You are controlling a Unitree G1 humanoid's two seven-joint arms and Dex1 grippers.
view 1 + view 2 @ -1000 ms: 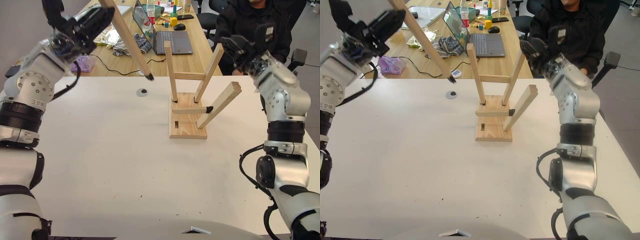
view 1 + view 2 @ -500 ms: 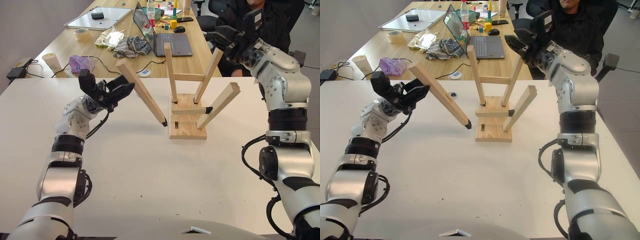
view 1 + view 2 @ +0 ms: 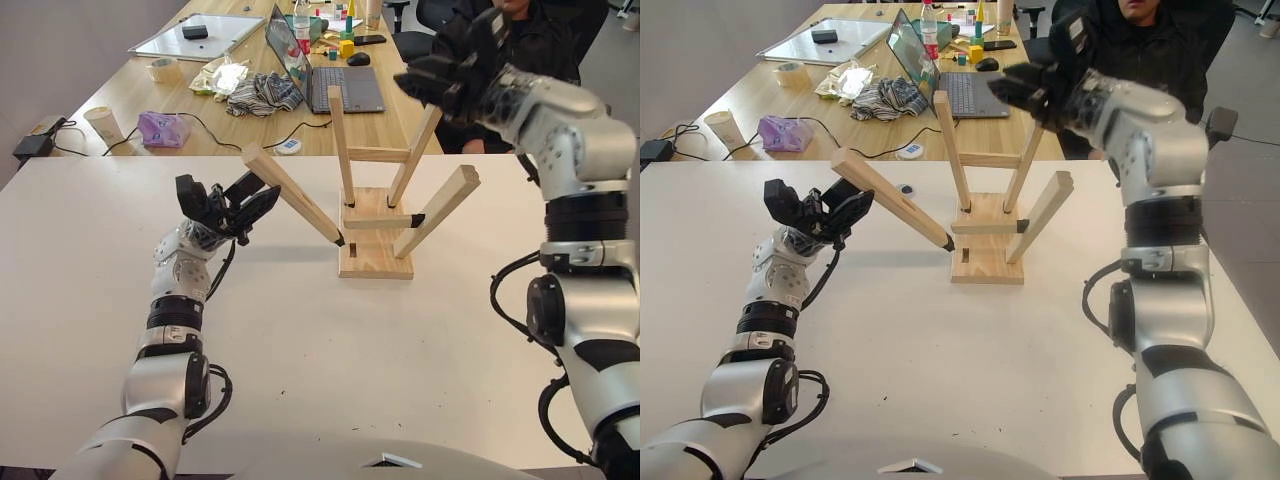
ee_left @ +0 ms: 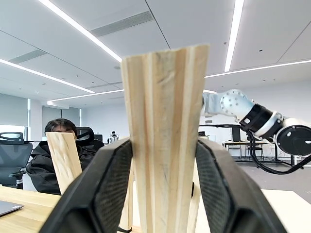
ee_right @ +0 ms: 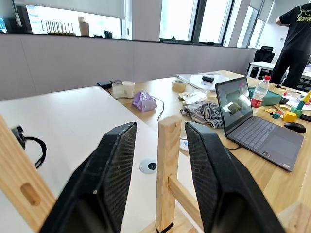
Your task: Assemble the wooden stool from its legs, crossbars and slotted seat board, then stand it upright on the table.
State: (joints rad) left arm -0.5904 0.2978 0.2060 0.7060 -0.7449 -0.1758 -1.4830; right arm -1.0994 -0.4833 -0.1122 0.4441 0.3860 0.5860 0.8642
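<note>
One leg (image 3: 297,200), clamped by L gripper (image 3: 256,193), slants tip-down toward seat board (image 3: 376,263); R gripper (image 3: 436,78) spread apart.

Both head views look forward and down over the table (image 3: 300,360), sharing the half-built stool (image 3: 385,219) mid-frame; it sits further left in the right eye's. The left wrist camera looks up close along the loose leg (image 4: 165,97) clamped in the left gripper (image 4: 163,145). The right wrist camera closely faces an upright stool leg (image 5: 167,184) between the spread fingers (image 5: 116,179) of the right gripper (image 5: 163,128).
</note>
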